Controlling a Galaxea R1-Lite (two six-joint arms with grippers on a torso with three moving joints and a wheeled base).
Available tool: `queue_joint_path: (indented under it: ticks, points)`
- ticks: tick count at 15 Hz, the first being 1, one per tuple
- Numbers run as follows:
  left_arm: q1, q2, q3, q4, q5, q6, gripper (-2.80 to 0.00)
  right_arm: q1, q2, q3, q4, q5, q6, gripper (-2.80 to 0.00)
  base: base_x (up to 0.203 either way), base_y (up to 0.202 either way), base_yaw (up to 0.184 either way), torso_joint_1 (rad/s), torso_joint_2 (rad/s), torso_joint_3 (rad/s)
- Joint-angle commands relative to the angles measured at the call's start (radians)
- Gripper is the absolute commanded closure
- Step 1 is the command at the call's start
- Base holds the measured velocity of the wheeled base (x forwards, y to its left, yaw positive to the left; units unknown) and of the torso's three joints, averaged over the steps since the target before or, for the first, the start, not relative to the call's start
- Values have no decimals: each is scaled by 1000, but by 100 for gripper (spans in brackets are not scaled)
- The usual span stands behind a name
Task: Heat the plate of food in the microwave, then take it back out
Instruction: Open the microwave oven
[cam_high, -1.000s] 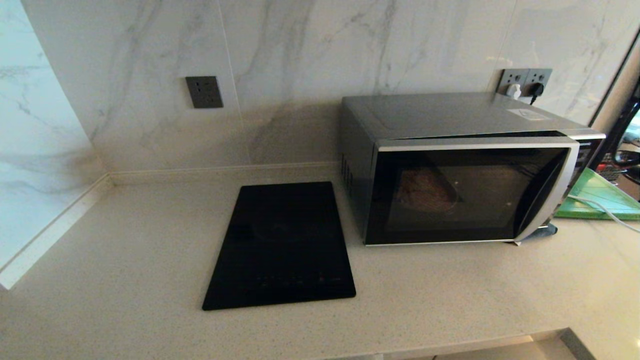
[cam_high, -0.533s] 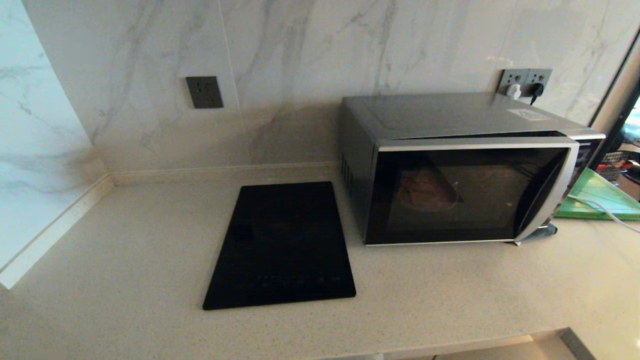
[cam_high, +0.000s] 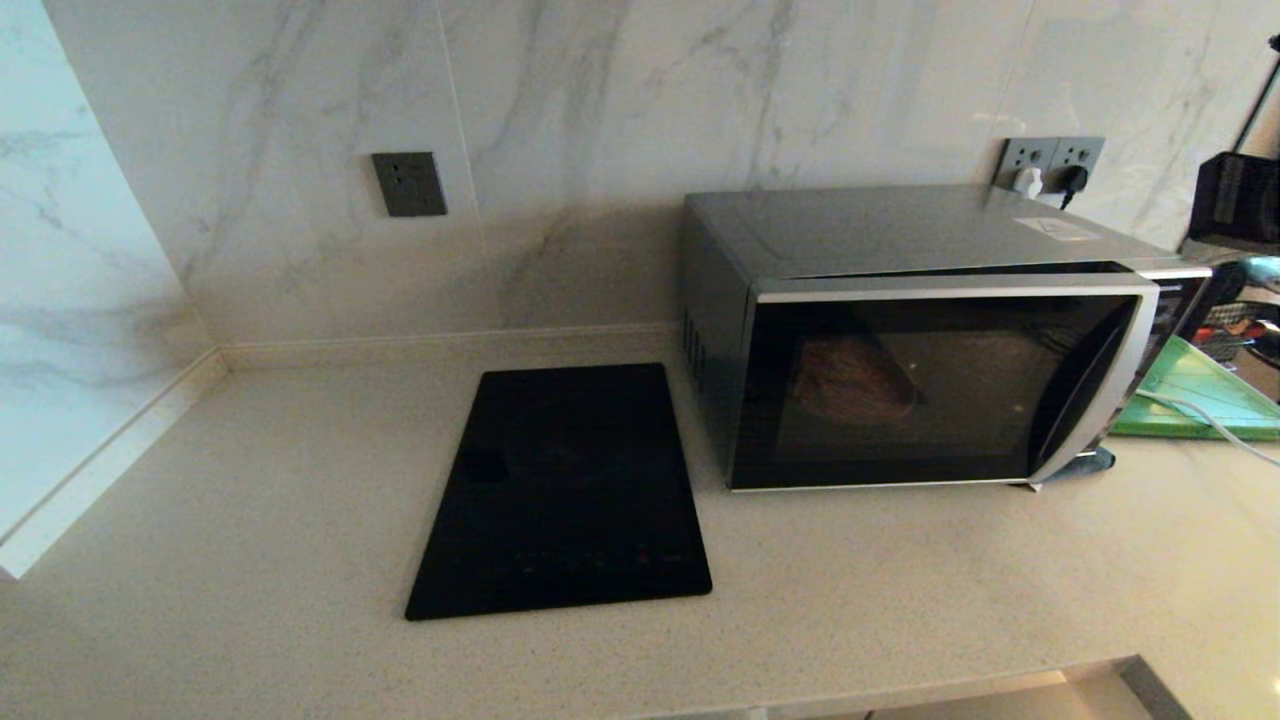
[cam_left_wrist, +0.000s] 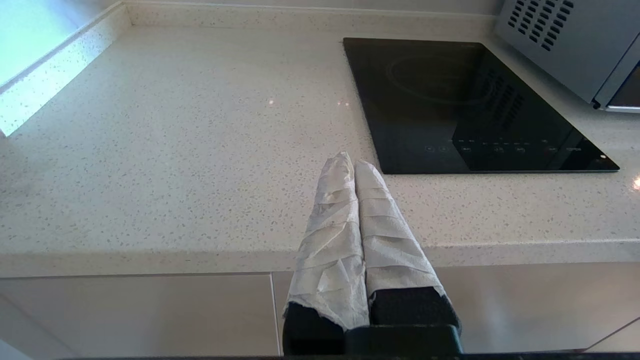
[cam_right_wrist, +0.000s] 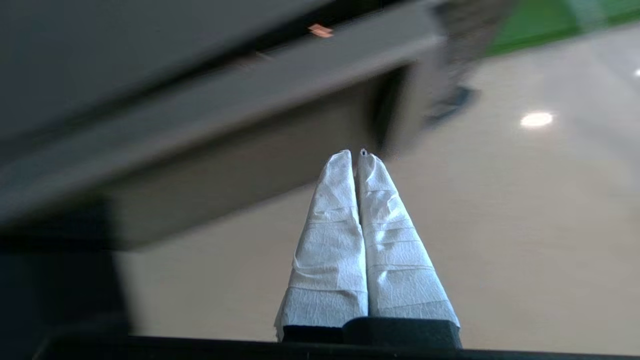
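Right hand (cam_right_wrist: 358, 156) shows in my right wrist view with its two white-wrapped fingers (cam_right_wrist: 334, 235) pressed together and nothing between them. It points toward the lower front corner of the microwave (cam_high: 930, 340), close to the pale counter (cam_high: 250, 560). I see a blurred strip of the microwave's silver edge above the fingertips, and a slice of green board (cam_right_wrist: 540, 20) beyond it. In my head view I can only make out a dark block of the right arm (cam_high: 1235, 200) at the far right edge, above and beside the microwave.

Left hand (cam_left_wrist: 352, 162) appears in my left wrist view, fingers also closed together and empty. It sits low, out past the front edge of the counter, aimed across the speckled surface toward the black glass cooktop (cam_left_wrist: 465, 105).

From the head camera, the microwave stands at the right of the counter against the marble wall. Its dark glass door is not fully shut; the handle side stands slightly out from the body. Through the glass I can see the plate of food (cam_high: 855, 380) inside, a dim rounded shape on the left part of the cavity; its colour and contents are too murky to tell.

To the microwave's left, the cooktop (cam_high: 565, 490) lies flat on the counter. The green board (cam_high: 1200, 395) lies to the right of the microwave with a white cable (cam_high: 1215, 425) across it. Two wall sockets (cam_high: 1050, 162) with plugs sit behind the microwave, and a single grey socket (cam_high: 408, 183) is farther left on the wall
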Motion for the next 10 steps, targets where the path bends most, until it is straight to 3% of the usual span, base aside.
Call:
queue_joint_path:
  ticks: [1,10]
  points:
    - [0,2,0,0,1,0,0,0,17,-3,-31,53,69,0,0,0,0,0,0,0]
    - [0,2,0,0,1,0,0,-102,192,-4,-257,60,88,0,0,0,0,0,0,0]
